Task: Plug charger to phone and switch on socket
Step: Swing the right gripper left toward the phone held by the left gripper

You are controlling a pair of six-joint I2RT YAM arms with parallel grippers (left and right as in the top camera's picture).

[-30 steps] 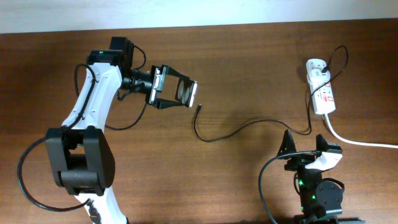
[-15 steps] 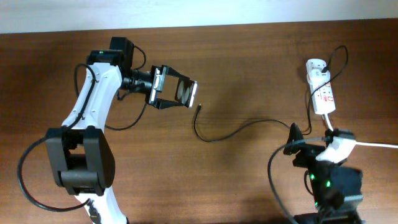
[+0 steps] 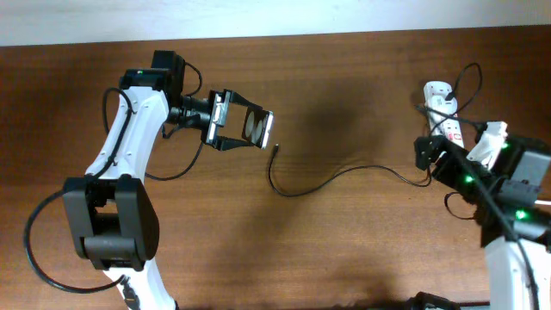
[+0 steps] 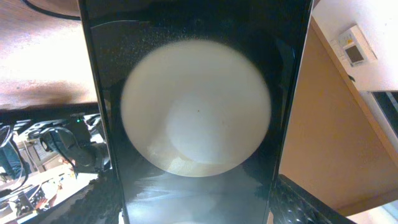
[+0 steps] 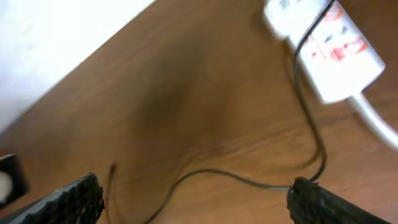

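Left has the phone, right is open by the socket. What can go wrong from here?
1. The right gripper hangs open over the charger cable near the socket; closing there may snag the cable and tug the adapter.
2. The plug tip lies loose on the table, apart from the phone in the left gripper; mating could push it away.
3. The right arm hides part of the socket overhead, so switch aiming may suffer.

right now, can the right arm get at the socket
Probably yes. The right fingers are open and empty, close to the socket. Only bare table lies between, plus the thin charger cable that crosses the socket, which might get nudged.
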